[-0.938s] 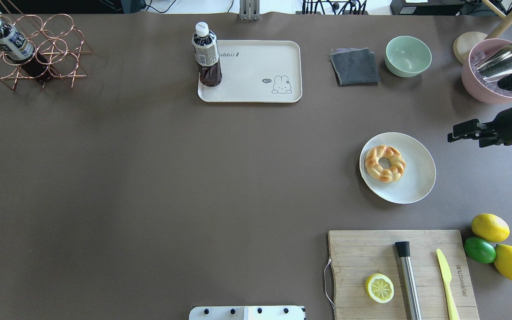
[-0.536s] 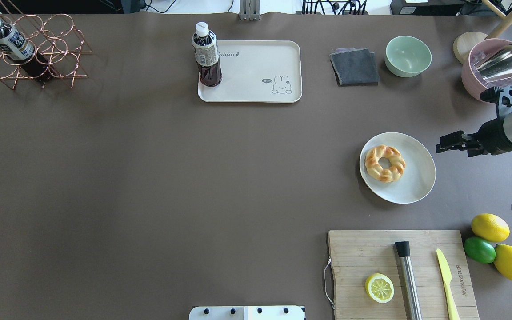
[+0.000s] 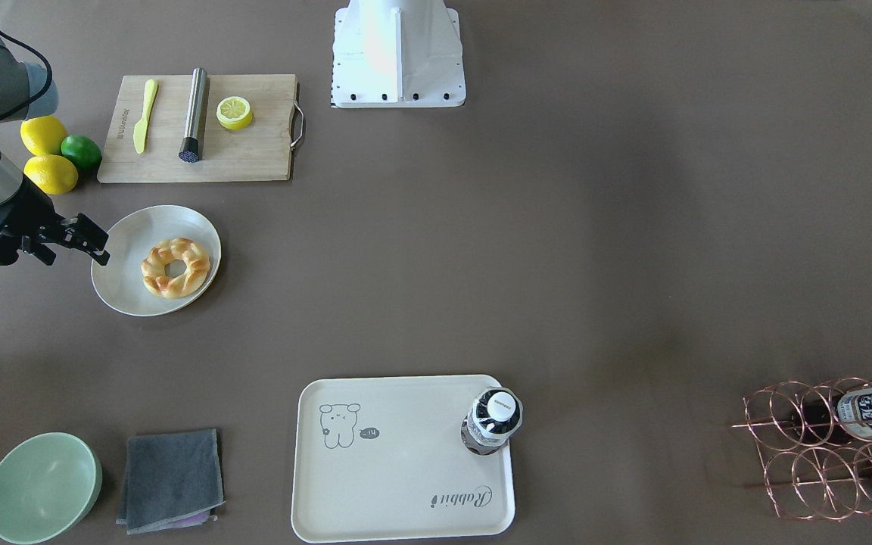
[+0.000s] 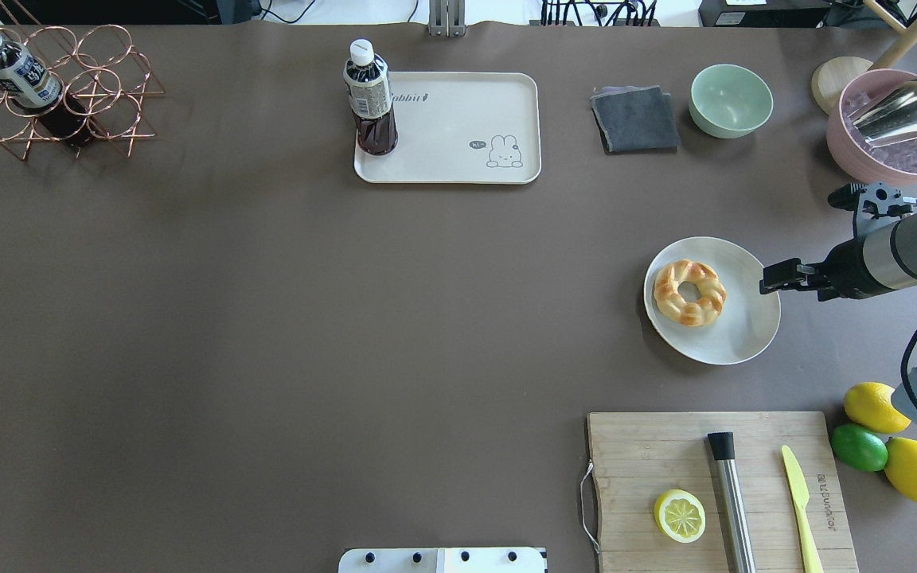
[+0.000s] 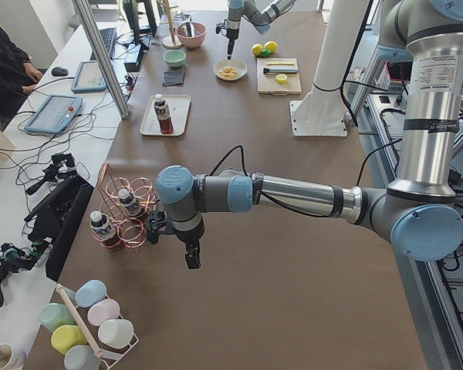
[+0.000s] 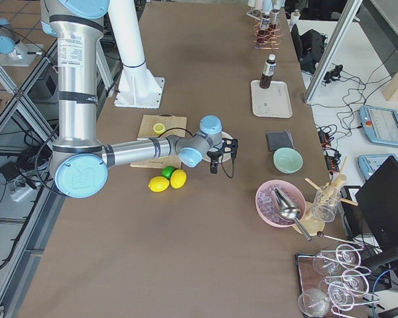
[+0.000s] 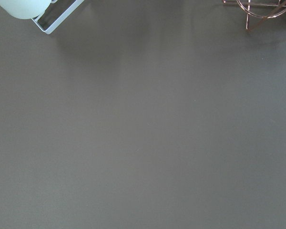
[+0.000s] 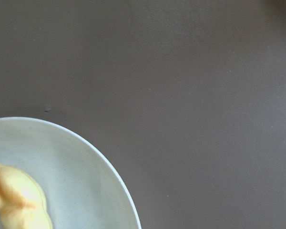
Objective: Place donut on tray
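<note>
The donut (image 4: 689, 292), a golden braided ring, lies on the left half of a round white plate (image 4: 745, 338). It also shows in the front view (image 3: 175, 266), and its edge shows in the right wrist view (image 8: 14, 202). My right gripper (image 4: 769, 277) hovers at the plate's right rim, just right of the donut. It looks open and empty (image 3: 103, 244). The cream tray (image 4: 466, 131) with the bear drawing lies at the table's far middle. My left gripper (image 5: 191, 258) shows only in the exterior left view, over the table near its left end. I cannot tell whether it is open or shut.
A dark drink bottle (image 4: 369, 99) stands on the tray's left end. A grey cloth (image 4: 635, 119), green bowl (image 4: 731, 100) and pink bowl (image 4: 896, 127) lie far right. A cutting board (image 4: 649, 461) holds a lemon half (image 4: 680, 516). A wire rack (image 4: 52, 91) is far left.
My right gripper has moved left and toward the near side, from beside the pink bowl to the plate's right rim. The donut, plate and tray have not moved.
</note>
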Controlling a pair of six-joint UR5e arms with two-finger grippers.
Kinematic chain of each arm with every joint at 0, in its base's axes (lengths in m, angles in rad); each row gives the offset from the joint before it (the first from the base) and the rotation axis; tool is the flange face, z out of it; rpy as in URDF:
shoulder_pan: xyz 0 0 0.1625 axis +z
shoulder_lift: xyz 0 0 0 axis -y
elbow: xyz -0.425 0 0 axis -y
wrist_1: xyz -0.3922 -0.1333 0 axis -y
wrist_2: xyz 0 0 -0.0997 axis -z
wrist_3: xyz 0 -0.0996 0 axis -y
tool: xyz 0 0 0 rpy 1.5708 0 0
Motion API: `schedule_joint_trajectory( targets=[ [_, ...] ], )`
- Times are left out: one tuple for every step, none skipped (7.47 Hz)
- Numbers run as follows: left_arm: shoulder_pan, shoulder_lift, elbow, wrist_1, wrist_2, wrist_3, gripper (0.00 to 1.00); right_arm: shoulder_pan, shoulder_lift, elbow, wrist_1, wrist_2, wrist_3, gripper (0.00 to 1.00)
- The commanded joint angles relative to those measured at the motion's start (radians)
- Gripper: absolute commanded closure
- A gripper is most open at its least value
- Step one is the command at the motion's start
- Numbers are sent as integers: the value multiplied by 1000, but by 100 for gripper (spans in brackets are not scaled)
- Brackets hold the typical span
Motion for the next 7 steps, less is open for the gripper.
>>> schedule_joint_trajectory(
  targets=[
    [0,-1,1,0,2,2,2,-28,1,-7,0,-24,12,7],
    [0,-3,1,0,3,2,2,-36,4,-6,0,-24,43,38],
    [0,-3,1,0,3,2,2,-37,13,-5,0,-27,47,70],
    [-2,-3,1,0,3,2,2,-39,15,-5,0,-31,47,97],
    [0,-3,2,0,3,2,2,-39,13,-2,0,-33,47,100],
    [-2,-1,1,0,3,3,2,-37,10,13,2,-59,86,100],
    [-6,-1,-2,0,3,5,2,-37,16,33,-1,-54,135,100]
  ],
)
